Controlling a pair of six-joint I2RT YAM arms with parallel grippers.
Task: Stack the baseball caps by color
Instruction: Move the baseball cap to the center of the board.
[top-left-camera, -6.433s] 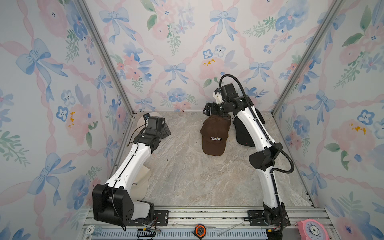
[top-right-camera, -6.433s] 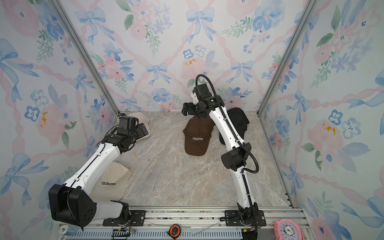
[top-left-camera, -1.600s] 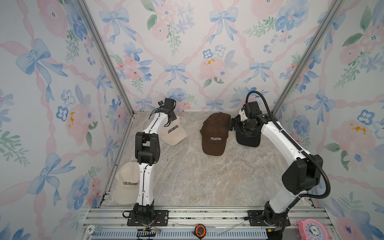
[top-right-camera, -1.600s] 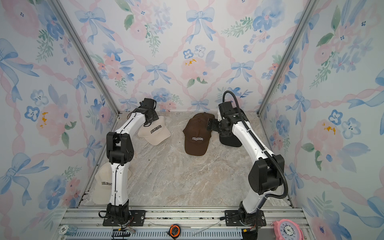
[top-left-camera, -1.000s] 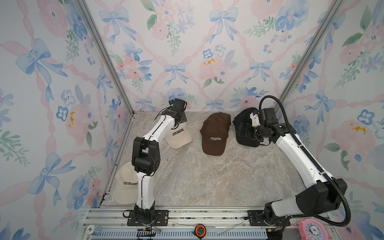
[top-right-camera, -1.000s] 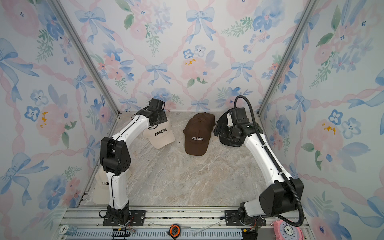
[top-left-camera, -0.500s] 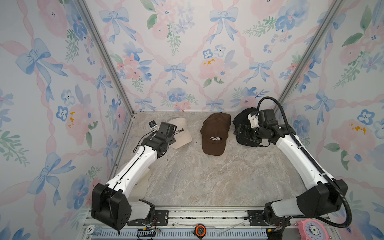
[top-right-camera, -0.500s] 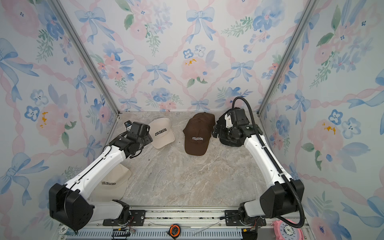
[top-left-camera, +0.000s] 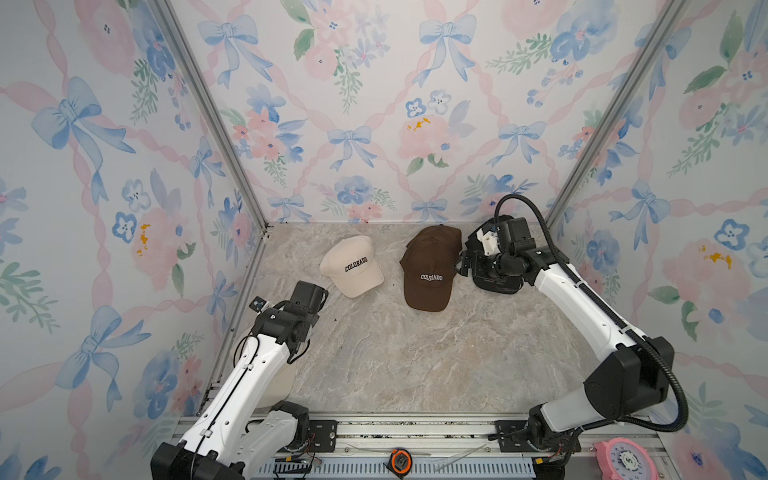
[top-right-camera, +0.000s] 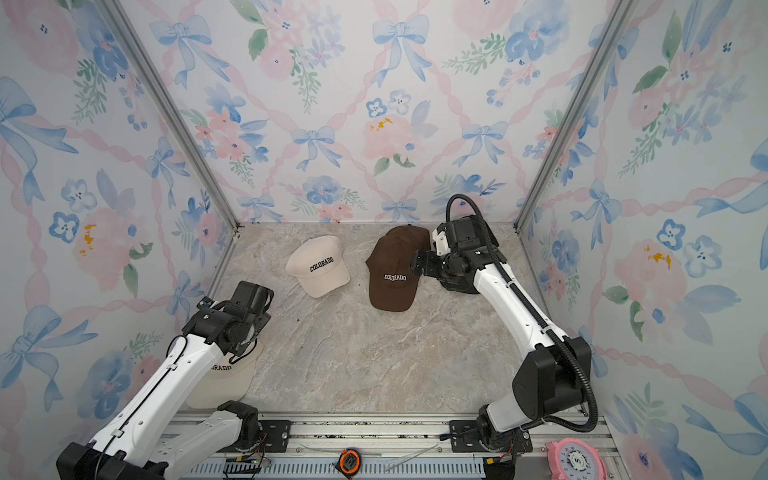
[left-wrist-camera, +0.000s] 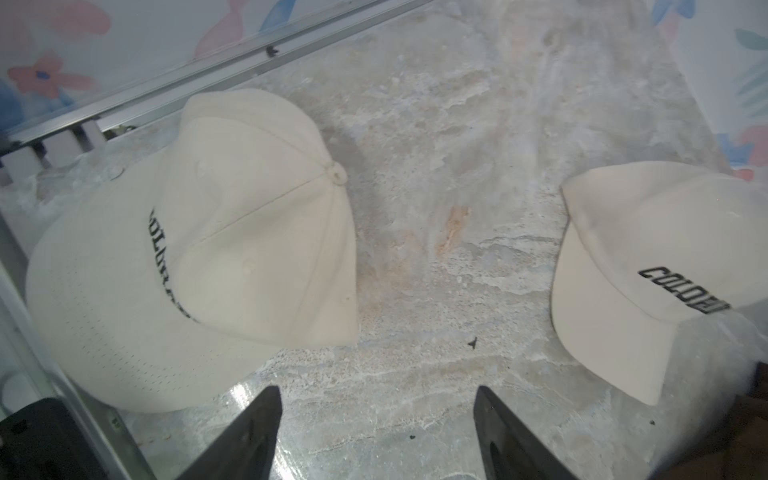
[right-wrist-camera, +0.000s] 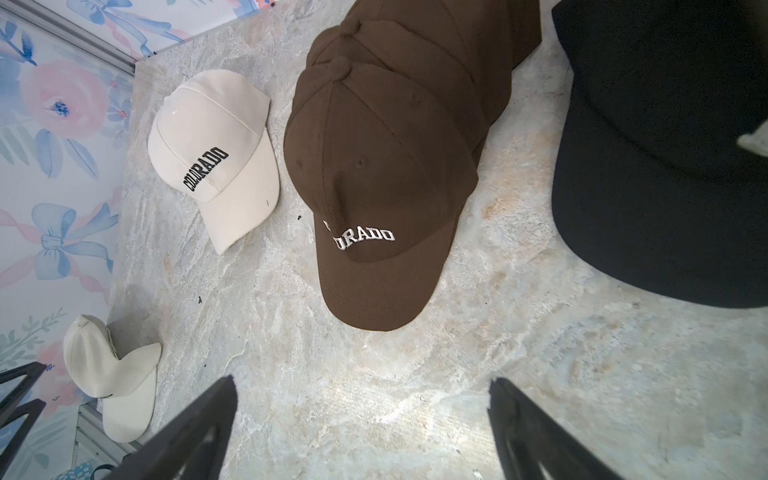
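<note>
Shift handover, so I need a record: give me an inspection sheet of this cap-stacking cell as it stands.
Surface: marble-look tabletop, a few dark specks.
Job's things: brown caps stacked; far cream cap and near cream cap lie apart; black cap beside the brown stack.
Clutter: orange tape measure and pink timer by the front rail.
Grippers: left gripper and right gripper open, empty.
Cables: black hose loops over the right arm.
Surroundings: floral bow wallpaper, aluminium posts.
</note>
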